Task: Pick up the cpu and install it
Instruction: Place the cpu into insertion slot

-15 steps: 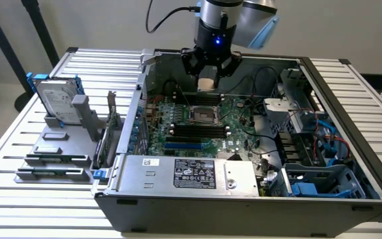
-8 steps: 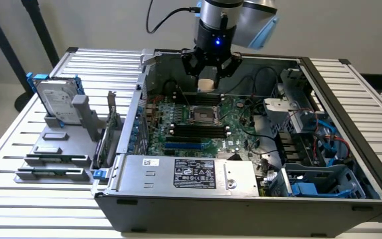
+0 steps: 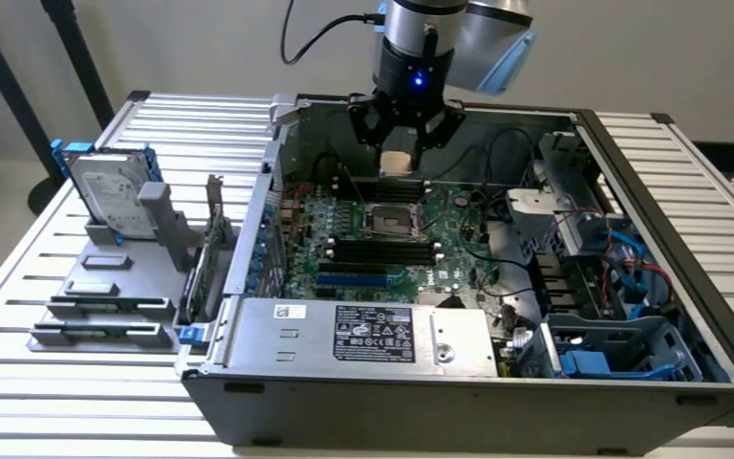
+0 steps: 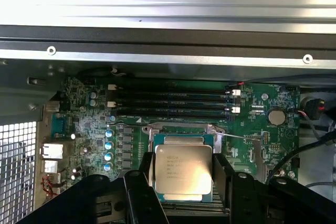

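We see the open computer case (image 3: 341,402) on the bench (image 3: 35,382). Above its motherboard socket (image 3: 389,222) the arm (image 3: 424,29) points straight down. Its end effector (image 3: 397,153) is clamped on the cpu (image 3: 397,164), held flat over that socket.

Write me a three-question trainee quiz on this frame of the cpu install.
1. True or false: the cpu already sits in the motherboard socket.
2. What do the jaws hold? A) a memory stick B) the cpu C) nothing
3. Fill in: the hard drive stands ___ the computer case.
Key: 1 false, it hangs above the socket; 2 B; 3 outside.
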Available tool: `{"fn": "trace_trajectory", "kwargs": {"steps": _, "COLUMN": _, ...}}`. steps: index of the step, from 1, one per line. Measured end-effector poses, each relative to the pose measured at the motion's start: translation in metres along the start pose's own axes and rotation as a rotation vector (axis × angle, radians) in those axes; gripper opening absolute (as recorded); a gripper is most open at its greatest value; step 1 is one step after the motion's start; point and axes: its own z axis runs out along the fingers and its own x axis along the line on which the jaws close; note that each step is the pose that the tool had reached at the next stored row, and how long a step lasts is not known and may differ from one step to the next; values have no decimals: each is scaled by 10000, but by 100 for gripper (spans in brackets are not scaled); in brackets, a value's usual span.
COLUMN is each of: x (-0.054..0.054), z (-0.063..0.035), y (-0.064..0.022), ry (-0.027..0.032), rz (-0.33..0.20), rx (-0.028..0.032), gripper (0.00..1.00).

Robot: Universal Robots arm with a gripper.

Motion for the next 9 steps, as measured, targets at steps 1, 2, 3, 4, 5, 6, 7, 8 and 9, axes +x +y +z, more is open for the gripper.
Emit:
{"fn": "trace_trajectory", "kwargs": {"steps": 1, "x": 1, "z": 0, "y": 0, "ry": 0, "rz": 0, "rx": 1, "gripper": 55}}
{"fn": "trace_trajectory", "kwargs": {"steps": 2, "x": 2, "z": 1, "y": -1, "ry": -1, "rz": 7, "rx": 1, "gripper": 55}}
{"fn": "trace_trajectory", "kwargs": {"steps": 3, "x": 4, "z": 3, "y": -5, "ry": -4, "rz": 35, "rx": -3, "gripper": 55}}
{"fn": "trace_trajectory", "kwargs": {"steps": 4, "x": 4, "z": 6, "y": -6, "ry": -16, "rz": 122, "rx": -6, "gripper": 55}}
{"fn": "trace_trajectory", "kwargs": {"steps": 5, "x": 4, "z": 7, "y": -6, "ry": -31, "rz": 273, "rx": -6, "gripper": 55}}
{"fn": "trace_trajectory", "kwargs": {"steps": 6, "x": 4, "z": 10, "y": -7, "ry": -54, "rz": 461, "rx": -12, "gripper": 55}}
{"fn": "trace_trajectory", "kwargs": {"steps": 7, "x": 4, "z": 12, "y": -7, "ry": -74, "rz": 639, "rx": -17, "gripper": 55}}
{"fn": "trace_trajectory", "kwargs": {"steps": 8, "x": 4, "z": 15, "y": -7, "ry": -96, "rz": 824, "rx": -22, "gripper": 55}}
{"fn": "trace_trajectory", "kwargs": {"steps": 9, "x": 4, "z": 17, "y": -8, "ry": -117, "rz": 1003, "rx": -27, "gripper": 55}}
